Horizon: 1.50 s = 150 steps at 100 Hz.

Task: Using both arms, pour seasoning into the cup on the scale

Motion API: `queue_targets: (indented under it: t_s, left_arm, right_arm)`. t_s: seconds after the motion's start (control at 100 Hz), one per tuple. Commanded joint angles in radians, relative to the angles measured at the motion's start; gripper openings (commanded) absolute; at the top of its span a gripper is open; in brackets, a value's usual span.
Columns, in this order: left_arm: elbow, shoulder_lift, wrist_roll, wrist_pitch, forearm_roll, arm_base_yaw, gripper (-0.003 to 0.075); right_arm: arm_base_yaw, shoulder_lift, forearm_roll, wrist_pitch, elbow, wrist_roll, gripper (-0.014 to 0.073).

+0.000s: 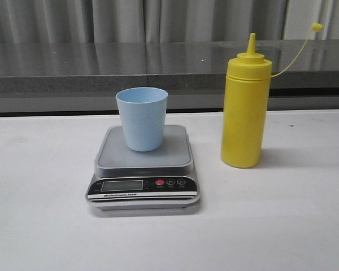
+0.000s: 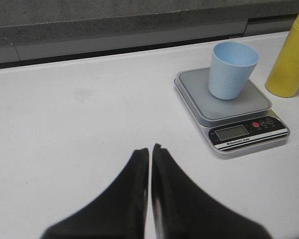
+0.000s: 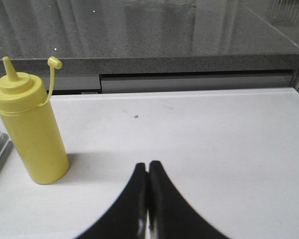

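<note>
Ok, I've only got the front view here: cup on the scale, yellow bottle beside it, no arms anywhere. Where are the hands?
Observer: Both are back from the things, over bare table. The left hand is shut and holds nothing.
Operator: And the right one?
Observer: The right hand is shut too, and empty. The bottle stands upright ahead of it, untouched.
Operator: Is the bottle's nozzle capped?
Observer: No. In the right wrist view the cap hangs off its thin tether beside the bare nozzle.
Operator: Anything in the cup?
Observer: The left wrist view looks into part of the cup on the scale; what shows is plain blue.
</note>
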Motion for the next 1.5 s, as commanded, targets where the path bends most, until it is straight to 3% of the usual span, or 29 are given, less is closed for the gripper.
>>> queue_targets:
  t_s: [0.0, 0.18, 0.3, 0.38, 0.54, 0.61, 0.89, 1.15, 1.49]
  left_arm:
    - [-0.024, 0.012, -0.011, -0.068, 0.009, 0.003, 0.0010]
    - [-0.024, 0.012, -0.011, -0.068, 0.009, 0.003, 0.0010]
    - [-0.024, 0.012, -0.011, -0.068, 0.009, 0.003, 0.0010]
    - [-0.024, 0.012, -0.011, -0.068, 0.009, 0.003, 0.0010]
    - [-0.024, 0.012, -0.011, -0.068, 0.009, 0.003, 0.0010]
    - [-0.024, 0.012, -0.011, -0.068, 0.009, 0.003, 0.0010]
    - [-0.024, 0.012, -0.011, -0.068, 0.009, 0.003, 0.0010]
    - [-0.024, 0.012, -0.011, -0.068, 0.009, 0.003, 0.0010]
    - [-0.024, 0.012, -0.011, -0.068, 0.009, 0.003, 0.0010]
  right_arm:
    - [-0.007, 0.081, -0.001, -0.062, -0.069, 0.000, -0.0067]
    - [0.015, 0.221, -0.001, -0.046, -0.130, 0.000, -0.0059]
    - [0.093, 0.312, -0.002, -0.077, -0.162, -0.016, 0.0029]
    - [0.158, 0.358, -0.004, -0.102, -0.177, -0.038, 0.0145]
    - [0.284, 0.451, -0.004, -0.159, -0.181, -0.040, 0.0564]
    - [0.313, 0.488, -0.004, -0.193, -0.181, -0.040, 0.0671]
    - [0.333, 0.621, 0.001, -0.328, -0.181, -0.038, 0.0633]
    - [0.333, 0.802, 0.002, -0.692, -0.170, -0.034, 0.0633]
    - [0.333, 1.049, -0.043, -0.957, -0.170, -0.033, 0.0633]
